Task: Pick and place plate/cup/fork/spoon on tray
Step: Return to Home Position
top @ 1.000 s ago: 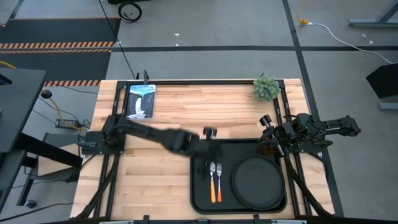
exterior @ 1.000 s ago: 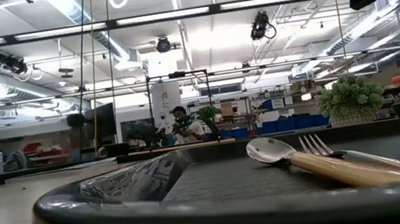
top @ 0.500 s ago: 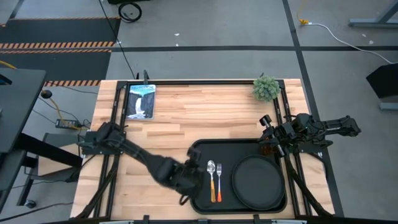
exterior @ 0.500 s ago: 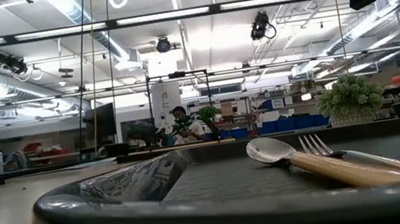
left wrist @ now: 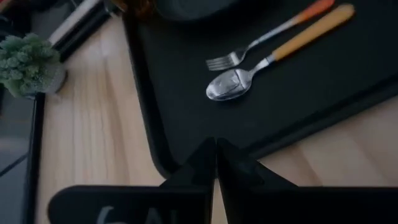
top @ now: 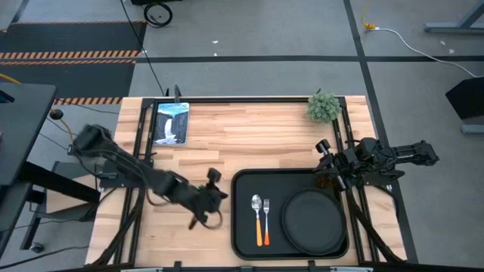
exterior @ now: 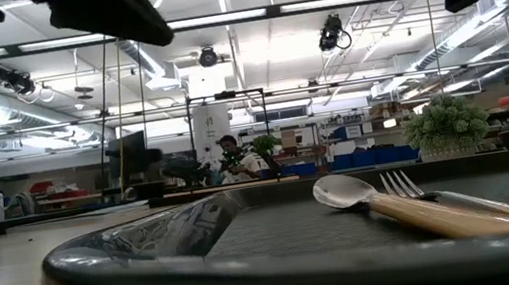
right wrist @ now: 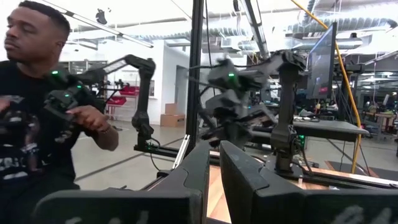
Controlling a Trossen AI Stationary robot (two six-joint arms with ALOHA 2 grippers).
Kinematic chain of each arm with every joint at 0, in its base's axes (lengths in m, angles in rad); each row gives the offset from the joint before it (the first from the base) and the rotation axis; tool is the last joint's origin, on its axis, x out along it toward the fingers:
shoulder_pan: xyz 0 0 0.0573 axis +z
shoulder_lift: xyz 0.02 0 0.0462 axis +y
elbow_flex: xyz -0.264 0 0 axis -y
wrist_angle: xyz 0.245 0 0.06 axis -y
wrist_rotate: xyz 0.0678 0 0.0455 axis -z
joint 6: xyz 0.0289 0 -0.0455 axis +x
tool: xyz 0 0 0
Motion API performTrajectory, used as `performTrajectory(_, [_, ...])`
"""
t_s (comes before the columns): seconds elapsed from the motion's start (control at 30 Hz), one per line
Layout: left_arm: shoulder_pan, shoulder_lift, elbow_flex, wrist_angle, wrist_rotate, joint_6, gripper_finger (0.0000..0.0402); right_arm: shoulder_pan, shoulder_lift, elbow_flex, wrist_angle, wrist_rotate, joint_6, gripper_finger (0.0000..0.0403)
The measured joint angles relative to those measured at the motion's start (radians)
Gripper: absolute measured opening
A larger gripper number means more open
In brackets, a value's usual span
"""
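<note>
Left gripper [top: 218,195] hovers over the desk [top: 204,143] just left of the tray [top: 239,227], its fingers pressed together. On the tray, the spoon [top: 257,205] lies just beside the fork [top: 265,214], handles parallel, and the plate [top: 311,219] sits right of them. The cup [top: 327,181] stands in the tray's corner nearest the right gripper [top: 330,168], whose fingers are all but together, holding nothing.
</note>
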Motion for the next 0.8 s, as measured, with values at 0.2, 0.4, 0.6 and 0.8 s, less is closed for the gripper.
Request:
performTrajectory(0.2, [0.039, -0.241, -0.242, 0.217, 0.088, -0.013, 0.0023, 0.000, 0.000, 0.000, -0.001, 0.000, 0.000, 0.0045])
performTrajectory(0.4, [0.009, -0.488, -0.454, 0.405, 0.092, -0.130, 0.0023, 0.000, 0.000, 0.000, 0.000, 0.000, 0.000, 0.0045])
performTrajectory(0.6, [-0.060, -0.742, -0.680, 0.607, 0.090, -0.252, 0.0023, 0.000, 0.000, 0.000, -0.001, 0.000, 0.000, 0.0045])
performTrajectory(0.8, [-0.117, -0.916, -0.805, 0.614, 0.093, -0.391, 0.0023, 0.000, 0.000, 0.000, -0.001, 0.000, 0.000, 0.0045])
